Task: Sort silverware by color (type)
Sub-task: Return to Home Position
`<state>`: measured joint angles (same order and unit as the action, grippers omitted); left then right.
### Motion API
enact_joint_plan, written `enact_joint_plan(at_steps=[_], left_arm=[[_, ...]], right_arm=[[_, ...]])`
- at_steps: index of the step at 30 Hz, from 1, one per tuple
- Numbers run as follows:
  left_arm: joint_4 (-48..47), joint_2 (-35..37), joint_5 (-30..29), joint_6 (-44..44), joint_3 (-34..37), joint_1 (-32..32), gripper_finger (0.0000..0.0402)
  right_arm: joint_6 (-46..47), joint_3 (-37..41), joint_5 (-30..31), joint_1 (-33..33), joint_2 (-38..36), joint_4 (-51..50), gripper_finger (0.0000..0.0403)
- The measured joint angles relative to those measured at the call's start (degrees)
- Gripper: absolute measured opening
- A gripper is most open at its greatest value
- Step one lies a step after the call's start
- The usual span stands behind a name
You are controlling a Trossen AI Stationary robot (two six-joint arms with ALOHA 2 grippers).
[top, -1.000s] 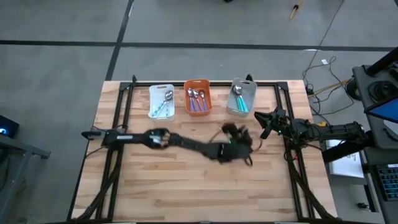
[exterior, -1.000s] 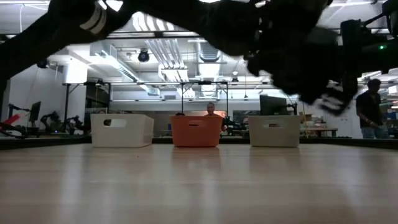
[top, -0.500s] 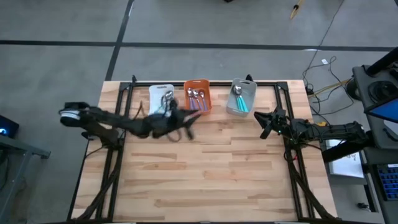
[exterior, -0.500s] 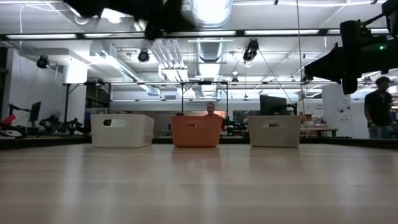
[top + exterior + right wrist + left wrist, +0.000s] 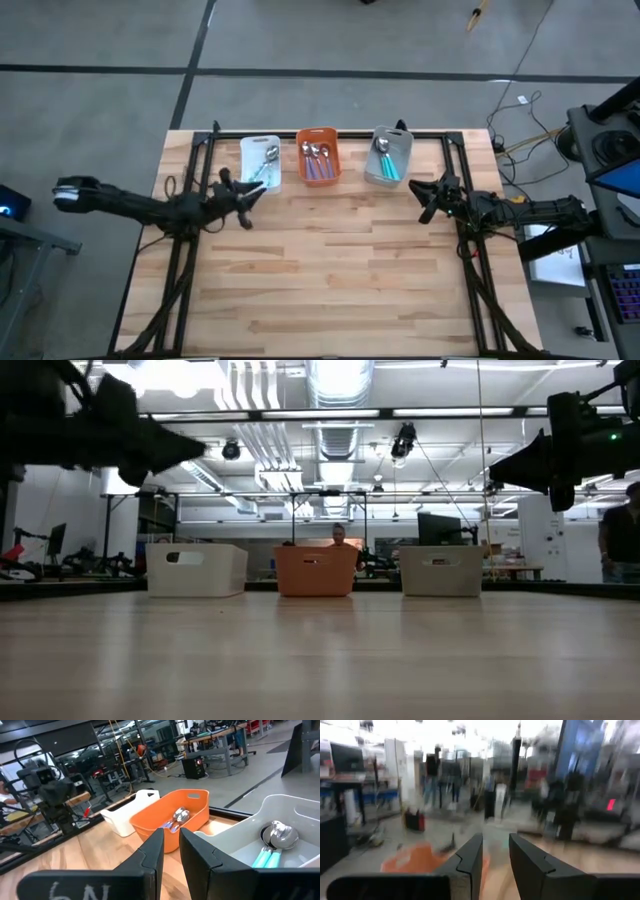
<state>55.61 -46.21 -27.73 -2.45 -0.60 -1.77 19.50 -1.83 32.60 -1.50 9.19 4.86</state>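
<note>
**Pincers empty; spoons in 3 bins**

Left pincer (image 5: 243, 190): slightly apart, holding nothing, above the counter (image 5: 330, 280) beside the white bin (image 5: 247, 150).
Right pincer (image 5: 428, 198): narrow gap, empty, near the grey bin (image 5: 400, 150).
White bin: pale-blue spoons (image 5: 264, 168).
Orange bin (image 5: 331, 134): purple spoons (image 5: 317, 160).
Grey bin: teal spoons (image 5: 386, 160).

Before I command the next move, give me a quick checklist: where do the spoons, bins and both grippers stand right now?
1. Loose spoons on the wooden table: none seen, ok.
2. White rectangular bin holds pale-blue-handled spoons: ok.
3. Orange rectangular bin holds purple-handled spoons: ok.
4. Grey rectangular bin holds teal-handled spoons: ok.
5. Left gripper empty, fingers slightly apart, beside the white bin: ok.
6. Right gripper empty, fingers slightly apart, at the table's right edge: ok.
</note>
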Motion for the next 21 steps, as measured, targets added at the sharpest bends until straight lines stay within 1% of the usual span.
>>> enact_joint_plan(at_steps=[2,6,7,10,11,12,14,15,16,17,18,21], left_arm=[[-6.18,5.68,-0.01,1.32,-0.01,0.01,0.0077],[-27.38,17.22,0.01,3.34,0.04,-0.03,0.0077],[-31.68,20.55,-0.01,4.27,0.04,-0.03,0.0077],[-48.93,31.18,-0.1,7.76,0.04,0.01,0.0077],[-51.6,34.53,-0.01,8.83,0.04,0.01,0.0077],[-51.44,37.63,0.95,6.33,0.06,0.06,0.0077],[-51.75,44.83,5.8,-2.97,0.07,-0.27,0.0077],[-51.45,46.26,8.46,-6.85,0.06,-0.3,0.0078],[-51.02,46.26,9.93,-9.08,-0.08,-0.06,0.0078],[-51.89,46.24,10.33,-10.0,0.0,-0.04,0.0077],[-52.06,46.35,9.34,-10.26,0.07,-0.41,0.0078],[-52.2,46.28,9.95,-8.98,0.08,-0.67,0.0078]], right_arm=[[-0.03,0.0,0.17,0.02,-0.04,-0.02,0.0052],[-0.01,0.0,0.13,0.02,0.07,-0.06,0.0052],[-0.03,0.0,0.11,0.0,0.05,-0.11,0.0052],[-0.05,0.0,0.05,0.02,0.02,-0.04,0.0052],[-0.01,0.0,0.06,0.02,-0.02,-0.07,0.0052],[-0.03,0.0,0.05,0.02,-0.02,-0.04,0.0052],[-0.07,0.0,0.17,0.0,-0.02,-0.04,0.0052],[-0.06,0.0,0.19,0.0,-0.02,-0.06,0.0052],[-0.02,0.0,0.28,0.0,0.01,-0.2,0.0052],[-0.07,0.0,0.3,0.02,-0.07,-0.19,0.0052],[-0.11,0.0,0.21,0.0,-0.07,-0.19,0.0052],[-0.13,0.0,0.17,0.0,0.18,-0.13,0.0052]])
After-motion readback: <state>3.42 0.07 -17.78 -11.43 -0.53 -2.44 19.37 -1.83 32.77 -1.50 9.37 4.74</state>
